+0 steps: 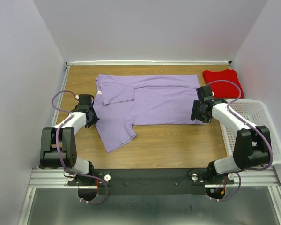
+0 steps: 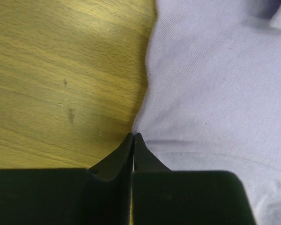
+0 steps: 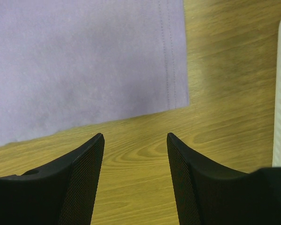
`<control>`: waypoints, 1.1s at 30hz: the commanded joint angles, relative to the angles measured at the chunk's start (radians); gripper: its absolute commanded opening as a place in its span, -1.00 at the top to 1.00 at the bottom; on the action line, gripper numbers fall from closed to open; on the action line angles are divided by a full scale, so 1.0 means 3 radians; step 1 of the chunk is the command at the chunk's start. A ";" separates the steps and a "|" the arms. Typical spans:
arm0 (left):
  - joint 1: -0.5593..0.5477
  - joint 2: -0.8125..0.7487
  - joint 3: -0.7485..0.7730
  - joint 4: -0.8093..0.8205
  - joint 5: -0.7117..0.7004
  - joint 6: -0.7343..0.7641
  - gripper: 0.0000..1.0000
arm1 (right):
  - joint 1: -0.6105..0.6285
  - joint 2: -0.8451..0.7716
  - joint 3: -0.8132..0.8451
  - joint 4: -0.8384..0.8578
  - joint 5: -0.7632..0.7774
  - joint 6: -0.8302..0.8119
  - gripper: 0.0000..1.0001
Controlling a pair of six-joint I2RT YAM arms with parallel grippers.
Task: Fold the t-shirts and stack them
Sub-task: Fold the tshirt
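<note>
Lavender t-shirt (image 1: 154, 101) is lying spread across mid-tabletop (image 1: 178, 140). Red t-shirt (image 1: 223, 82) is sitting folded in the far right corner, near the basket (image 1: 274, 117). Left tool (image 2: 133, 137) is pressing its fingers together at the lavender edge; can't tell if cloth is caught. Right tool (image 3: 135, 136) is hovering spread, just off the hem corner.

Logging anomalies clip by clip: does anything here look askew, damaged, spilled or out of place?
Nothing stands out. The lavender t-shirt lies flat mid-fold, one sleeve tucked in, the other spread toward the near edge; the red t-shirt sits folded in the far right corner. No damage or spills.
</note>
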 commanded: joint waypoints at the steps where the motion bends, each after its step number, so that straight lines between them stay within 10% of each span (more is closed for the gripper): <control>1: -0.0012 0.0056 -0.0080 -0.0107 0.0043 -0.0002 1.00 | -0.0028 -0.0105 -0.0071 -0.0054 0.0254 0.0199 -0.28; 33: 0.0290 -0.0241 -0.0064 -0.0327 -0.0162 -0.0212 1.00 | -0.0217 0.0140 -0.0347 0.0355 0.0255 0.0491 -0.13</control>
